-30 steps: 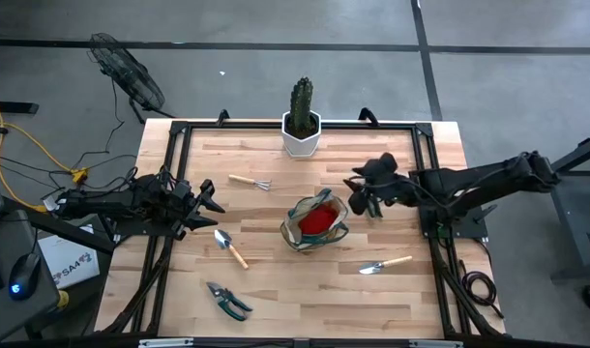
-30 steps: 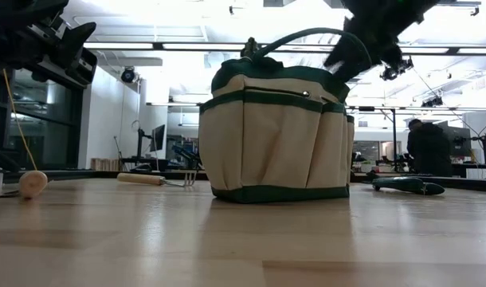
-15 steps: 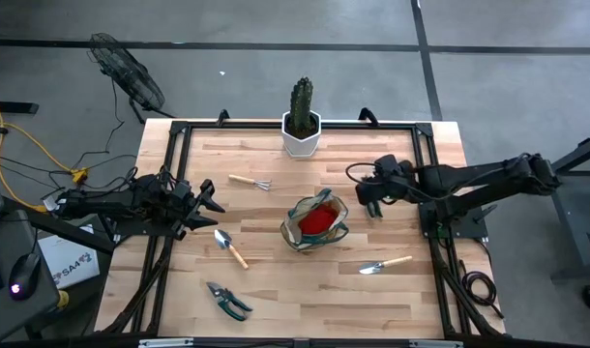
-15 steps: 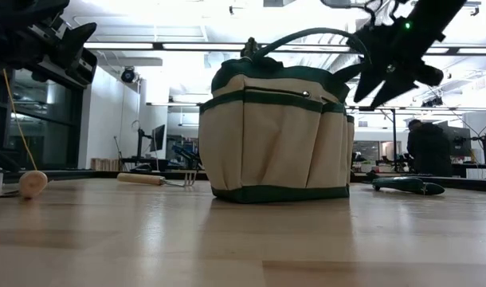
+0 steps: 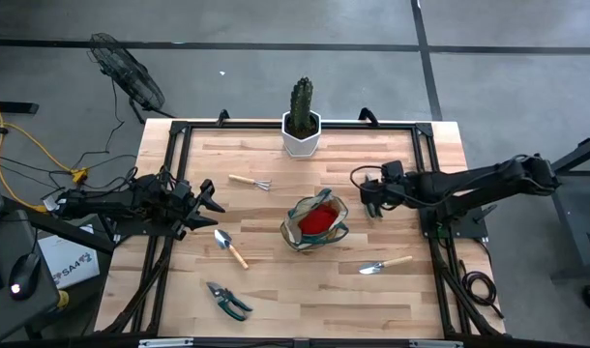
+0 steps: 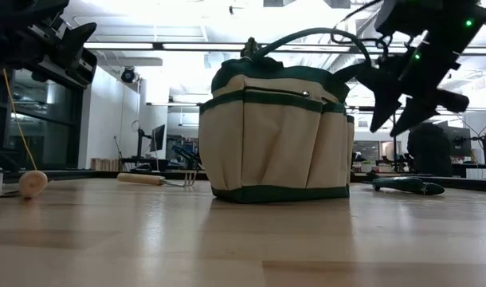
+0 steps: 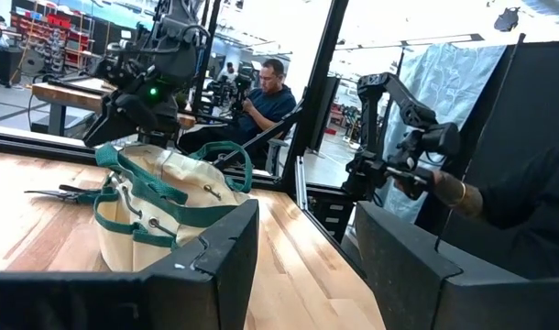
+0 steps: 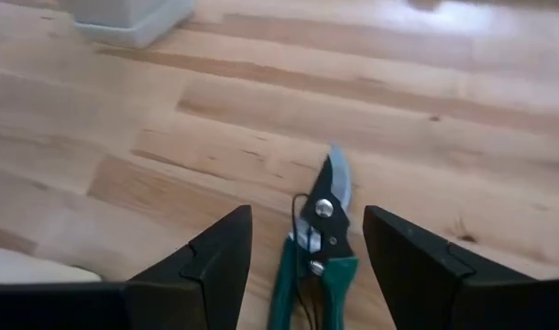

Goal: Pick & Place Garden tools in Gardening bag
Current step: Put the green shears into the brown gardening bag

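The olive-and-tan gardening bag stands upright mid-table with the red glove inside it. My right gripper is open, points down, and hangs right of the bag, above green-handled pruning shears that lie flat on the table. My left gripper is open and empty at the table's left side. On the table lie a mini rake, a trowel, a second trowel and another pair of shears.
A green cactus in a white hexagonal pot stands at the far edge's middle. A black frame runs around the table top. Beyond the table, the left wrist view shows a seated person and a hand.
My right gripper has gone from over the bag's top toward the table's right edge and down, and now hangs above the shears with its fingers pointing down. The bag and the tools have stayed where they were.
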`<state>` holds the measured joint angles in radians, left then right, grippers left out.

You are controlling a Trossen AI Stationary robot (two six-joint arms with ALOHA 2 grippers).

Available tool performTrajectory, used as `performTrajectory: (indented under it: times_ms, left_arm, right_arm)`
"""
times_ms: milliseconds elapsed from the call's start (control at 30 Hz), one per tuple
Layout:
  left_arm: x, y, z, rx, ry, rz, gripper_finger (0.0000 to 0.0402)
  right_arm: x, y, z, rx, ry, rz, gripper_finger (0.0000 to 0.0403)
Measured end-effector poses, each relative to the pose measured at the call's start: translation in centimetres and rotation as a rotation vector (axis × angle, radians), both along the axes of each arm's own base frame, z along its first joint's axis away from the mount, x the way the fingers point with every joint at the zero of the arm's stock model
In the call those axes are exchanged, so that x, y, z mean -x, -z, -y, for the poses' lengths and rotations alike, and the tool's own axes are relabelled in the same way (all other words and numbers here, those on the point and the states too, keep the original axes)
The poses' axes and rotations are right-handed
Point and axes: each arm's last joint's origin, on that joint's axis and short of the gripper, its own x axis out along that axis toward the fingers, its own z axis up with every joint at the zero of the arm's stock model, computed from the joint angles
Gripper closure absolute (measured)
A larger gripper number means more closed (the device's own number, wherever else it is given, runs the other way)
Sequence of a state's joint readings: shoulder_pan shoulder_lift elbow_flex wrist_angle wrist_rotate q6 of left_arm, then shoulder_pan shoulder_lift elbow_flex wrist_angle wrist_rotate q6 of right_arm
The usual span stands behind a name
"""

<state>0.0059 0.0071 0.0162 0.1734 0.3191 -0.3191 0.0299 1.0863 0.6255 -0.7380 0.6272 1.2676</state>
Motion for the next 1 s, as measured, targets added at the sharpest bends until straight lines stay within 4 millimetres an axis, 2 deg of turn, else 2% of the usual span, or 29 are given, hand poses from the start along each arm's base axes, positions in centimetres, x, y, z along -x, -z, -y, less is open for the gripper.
performTrajectory:
  times_ms: [500,733,1000]
  left_arm:
    - [0.0,0.0,0.0,-0.001,0.003,0.0,0.0222]
    - [0.0,0.0,0.0,-0.001,0.003,0.0,0.0222]
    - [0.0,0.0,0.0,-0.001,0.003,0.0,0.0222]
  right_arm:
    - [0.8,4.0,0.0,-0.039,0.05,0.106,0.0202]
    - [0.8,4.5,0.0,-0.029,0.009,0.099,0.0202]
    - [0.0,4.8,0.0,0.0,-0.053,0.084,0.0202]
